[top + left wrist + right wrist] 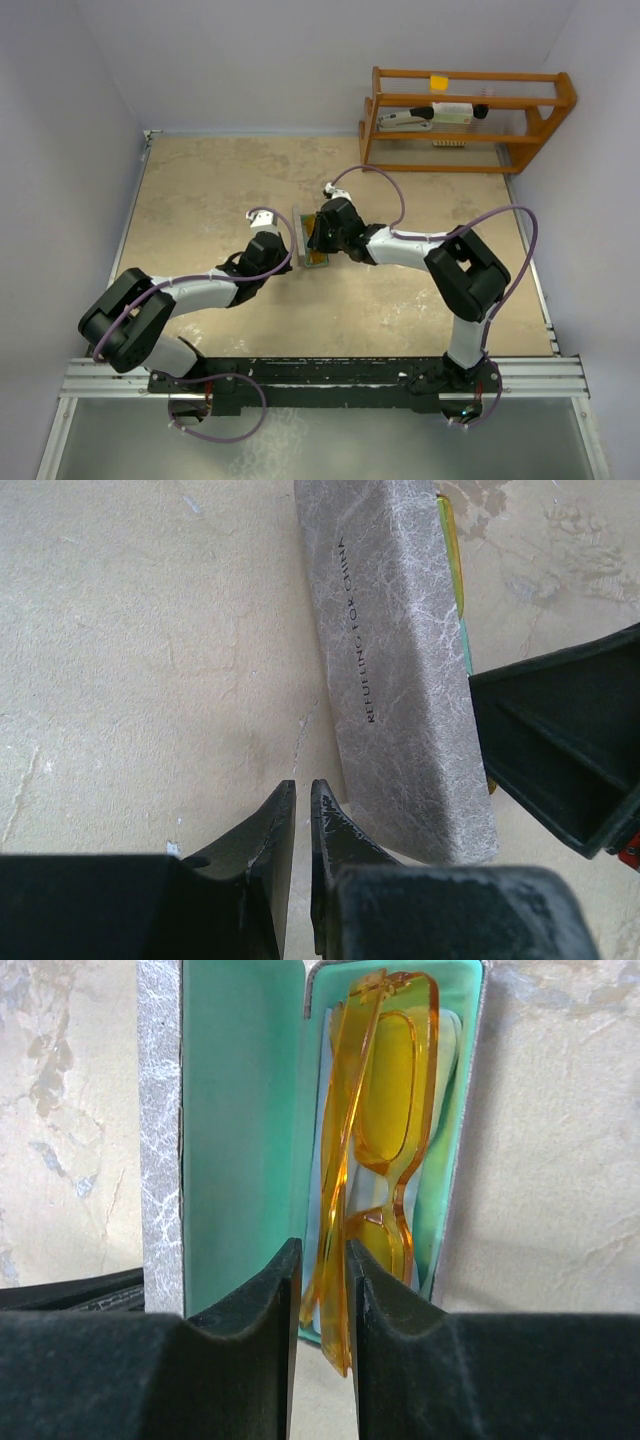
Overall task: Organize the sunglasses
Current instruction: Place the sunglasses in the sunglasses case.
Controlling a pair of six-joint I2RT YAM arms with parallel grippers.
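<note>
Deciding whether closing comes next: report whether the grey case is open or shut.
Open. In the right wrist view the grey case shows its green lining fully exposed, with the orange sunglasses lying inside.

glossy orange plastic sunglasses (385, 1090), matt grey fibrous case (400, 670), smooth green lining (240, 1110)

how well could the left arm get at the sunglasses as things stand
Probably not well: the grey case lid, standing open, sits between the left gripper and the sunglasses, and the right gripper straddles them from the open side.
</note>
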